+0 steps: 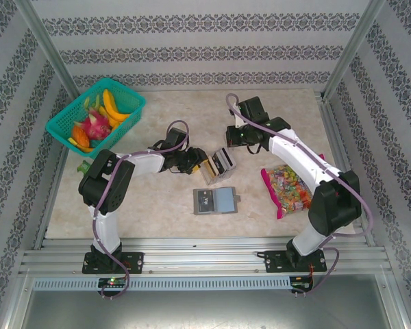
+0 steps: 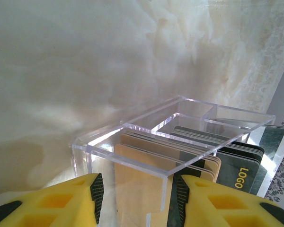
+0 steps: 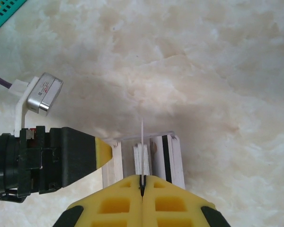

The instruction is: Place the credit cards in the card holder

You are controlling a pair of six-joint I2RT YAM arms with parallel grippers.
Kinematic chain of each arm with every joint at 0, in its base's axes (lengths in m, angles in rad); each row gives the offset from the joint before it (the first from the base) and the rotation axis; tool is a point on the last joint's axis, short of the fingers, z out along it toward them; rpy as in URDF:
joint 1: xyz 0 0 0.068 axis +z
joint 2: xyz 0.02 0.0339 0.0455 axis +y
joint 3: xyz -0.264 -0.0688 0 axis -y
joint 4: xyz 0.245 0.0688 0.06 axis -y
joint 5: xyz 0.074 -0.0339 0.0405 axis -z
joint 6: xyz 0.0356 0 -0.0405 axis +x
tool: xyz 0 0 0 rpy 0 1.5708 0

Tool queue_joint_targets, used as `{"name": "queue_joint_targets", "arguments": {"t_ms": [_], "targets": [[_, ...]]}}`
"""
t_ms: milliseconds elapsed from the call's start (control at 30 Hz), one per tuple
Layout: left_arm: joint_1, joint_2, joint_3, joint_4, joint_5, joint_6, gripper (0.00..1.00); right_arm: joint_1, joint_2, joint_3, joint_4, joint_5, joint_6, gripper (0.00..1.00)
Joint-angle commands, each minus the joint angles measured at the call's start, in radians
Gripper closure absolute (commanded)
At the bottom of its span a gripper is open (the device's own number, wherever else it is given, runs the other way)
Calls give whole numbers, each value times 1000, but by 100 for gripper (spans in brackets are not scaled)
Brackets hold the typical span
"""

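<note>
Right wrist, pincer: the right pincer point(image 3: 142, 179) sits right under the lens with its yellow pads pressed together. A thin pale edge is nipped in the seam; that's the pinched card point(image 3: 142, 131), standing straight up.
Right wrist, below: the other credit cards point(image 3: 141, 158) are packed on edge in the clear tray point(image 3: 178, 161), which sits on the marbled desk point(image 3: 203, 71).
Left wrist, pincer: the left pincer point(image 2: 138, 189) stands partway apart with both pads at one end of the clear tray. It reads as not yet clamped on the tray.
Left wrist, contents: tan and dark cards stand upright in the slots, and one dark face is marked LOGO.
Top view, middle of the desk: both pincers meet at the tray, the left one from the left-edge side and the right one from the far side.
Top view, card holder: here's the target! The card holder point(image 1: 214, 201) lies flat and dark grey toward the near edge, about midway between the side edges. It is apart from the tray, with its long axis along the near edge.
Key relation: from the right pincer, the holder lies toward the near edge. The card is upright and the holder is flat, so I'd say the card must lift clear and then tip over. The left pincer is nearer the holder but is busy with the tray. I can't tell which side of the holder opens.
Bystanders: the candy bag point(image 1: 285, 188) lies toward the right edge, and the green basket point(image 1: 123, 90) sits in the far-left corner.
</note>
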Motion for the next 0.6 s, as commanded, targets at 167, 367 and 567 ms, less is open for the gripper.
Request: {"name": "queue_joint_targets", "arguments": {"t_ms": [167, 367, 567], "targets": [[-12, 0, 20, -13, 3, 15, 52, 30, 69, -25, -7, -1, -9, 100], [-17, -61, 22, -55, -28, 82, 50, 35, -49, -145, 56, -76, 50, 100], [-24, -171, -4, -105, -73, 154, 47, 47, -230, -389, 239, -167, 202, 100]]}}
